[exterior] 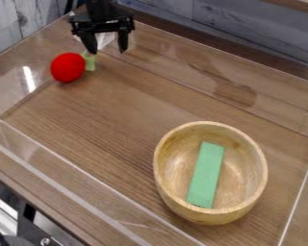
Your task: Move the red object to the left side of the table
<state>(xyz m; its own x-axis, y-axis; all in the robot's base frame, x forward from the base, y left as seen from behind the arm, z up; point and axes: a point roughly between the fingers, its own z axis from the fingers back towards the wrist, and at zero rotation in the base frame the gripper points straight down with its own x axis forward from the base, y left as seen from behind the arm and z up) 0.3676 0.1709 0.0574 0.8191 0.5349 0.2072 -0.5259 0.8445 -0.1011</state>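
Note:
The red object [69,67] is a small ball with a pale green stub on its right side. It rests on the brown wood-grain table [131,115] at the far left, close to the clear wall. My black gripper [103,41] hangs just up and right of it, fingers spread apart and open, with nothing between them. The ball lies free of the fingers.
A wooden bowl [211,204] stands at the near right with a flat green block [208,174] inside it. Low clear acrylic walls [15,72] edge the tabletop on all sides.

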